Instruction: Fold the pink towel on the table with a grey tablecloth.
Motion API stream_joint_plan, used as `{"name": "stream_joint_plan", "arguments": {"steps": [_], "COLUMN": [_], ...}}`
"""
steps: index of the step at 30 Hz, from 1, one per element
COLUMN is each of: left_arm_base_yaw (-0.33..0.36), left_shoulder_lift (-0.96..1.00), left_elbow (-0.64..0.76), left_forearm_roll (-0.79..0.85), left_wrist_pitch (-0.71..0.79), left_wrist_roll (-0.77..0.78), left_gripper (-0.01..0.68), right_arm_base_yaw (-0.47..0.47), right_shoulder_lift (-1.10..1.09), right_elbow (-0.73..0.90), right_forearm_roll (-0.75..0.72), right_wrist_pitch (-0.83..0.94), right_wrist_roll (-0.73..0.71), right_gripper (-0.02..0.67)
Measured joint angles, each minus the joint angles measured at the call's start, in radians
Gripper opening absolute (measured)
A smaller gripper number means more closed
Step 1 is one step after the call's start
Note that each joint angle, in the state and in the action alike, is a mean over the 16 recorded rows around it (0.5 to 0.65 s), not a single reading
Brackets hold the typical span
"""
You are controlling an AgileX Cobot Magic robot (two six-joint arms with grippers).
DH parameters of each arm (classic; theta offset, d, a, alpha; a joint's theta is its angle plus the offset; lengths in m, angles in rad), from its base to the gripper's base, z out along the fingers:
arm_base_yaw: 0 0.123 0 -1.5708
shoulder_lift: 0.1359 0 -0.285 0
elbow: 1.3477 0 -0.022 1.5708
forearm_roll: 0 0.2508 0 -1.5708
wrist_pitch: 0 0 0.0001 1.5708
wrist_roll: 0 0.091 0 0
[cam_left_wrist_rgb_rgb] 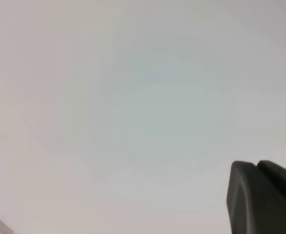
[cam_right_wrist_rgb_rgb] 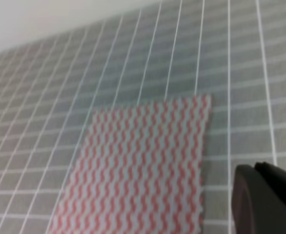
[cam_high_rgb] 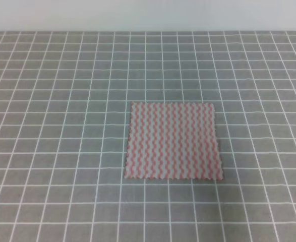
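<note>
The pink towel (cam_high_rgb: 172, 141) lies flat and open, a little right of the middle of the table with a grey tablecloth (cam_high_rgb: 57, 101), and I see no fold in it yet, so I judge the task is only at its beginning. Its edges run nearly along the white grid lines.

What I worry about: the cloth looks thin and light, so if I pinch a corner too shallow, it may slip out, and if I press too deep, I may catch the tablecloth together with it. A pull from one side only could also drag the whole towel and give a crooked fold.

The right gripper (cam_right_wrist_rgb_rgb: 269, 200) hovers above the table well to the right of the towel, and in the high view only a dark tip of it shows at the right border. The left gripper (cam_left_wrist_rgb_rgb: 262, 197) is raised and points toward a plain wall, well away from the towel. For both, only one dark finger part is in view, so I cannot tell if they are apart or together.
</note>
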Motion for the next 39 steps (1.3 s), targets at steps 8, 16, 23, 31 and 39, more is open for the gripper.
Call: {"name": "stream_joint_plan", "arguments": {"steps": [8,16,23,31,39], "left_arm_base_yaw": [-0.002,-0.051,-0.178,-0.344,-0.425], "left_shoulder_lift": [0.112,0.428,0.818,1.267,1.587], "left_elbow": [-0.127,-0.371,-0.612,-0.891,-1.109], "left_forearm_roll": [0.058,0.109,0.106,0.098,0.042], "left_wrist_pitch": [0.275,0.562,0.663,0.794,0.976], "left_wrist_roll": [0.052,0.287,0.538,0.689,0.801], "left_gripper": [-0.002,-0.002,-0.002,-0.002,-0.002], "right_arm_base_yaw": [0.0,0.017,0.118,0.298,0.392], "right_shoulder_lift": [0.177,0.327,0.426,0.558,0.696], "right_elbow": [-0.062,-0.198,-0.331,-0.465,-0.536], "right_forearm_roll": [-0.071,-0.321,-0.677,-1.053,-1.201], "right_wrist_pitch": [0.096,0.197,0.253,0.297,0.291], "right_wrist_roll": [0.04,0.225,0.522,0.843,1.015], "right_gripper": [-0.017,-0.017,-0.017,0.014,0.152]}}
